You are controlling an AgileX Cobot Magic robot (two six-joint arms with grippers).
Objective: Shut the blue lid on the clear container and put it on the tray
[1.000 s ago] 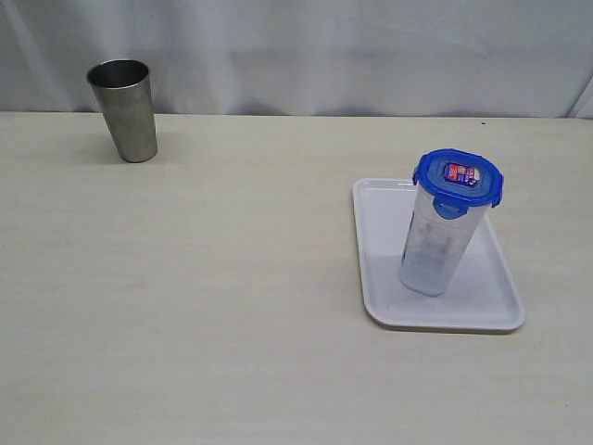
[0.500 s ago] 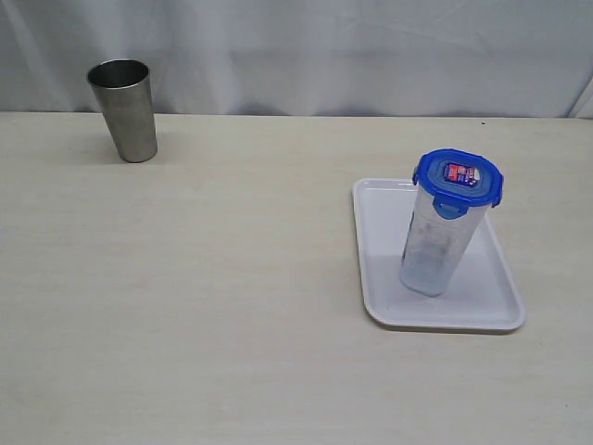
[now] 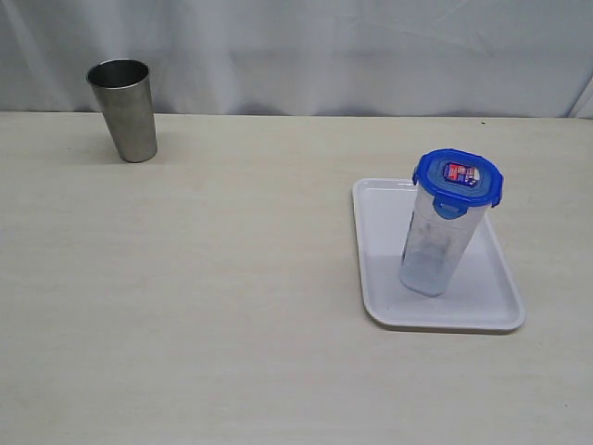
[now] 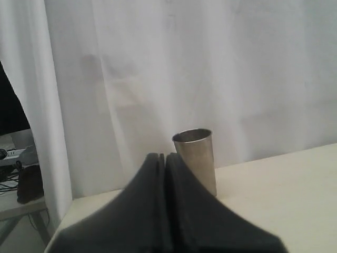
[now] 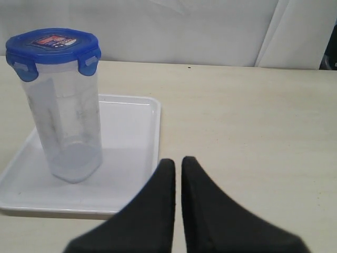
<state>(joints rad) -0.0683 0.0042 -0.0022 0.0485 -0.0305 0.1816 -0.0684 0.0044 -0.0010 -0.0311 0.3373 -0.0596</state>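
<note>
While the clear container (image 3: 434, 252) stands on the tray (image 3: 380, 218) with the blue lid (image 3: 458, 175) snapped on top, we see the steel cup (image 3: 124, 107) well apart from the tray on the bench (image 3: 232, 278); the left end effector (image 4: 162, 159) is clenched on nothing before that cup, and the right end effector (image 5: 178, 164), likewise clenched and empty, faces the tray

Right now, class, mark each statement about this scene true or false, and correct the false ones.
1. The clear container stands on the tray. True.
2. The blue lid lies on the table beside the tray. False: it sits on the container.
3. The steel cup stands on the tray. False: it stands on the table, far from it.
4. The left fingers and right fingers are shut, holding nothing. True.
</note>
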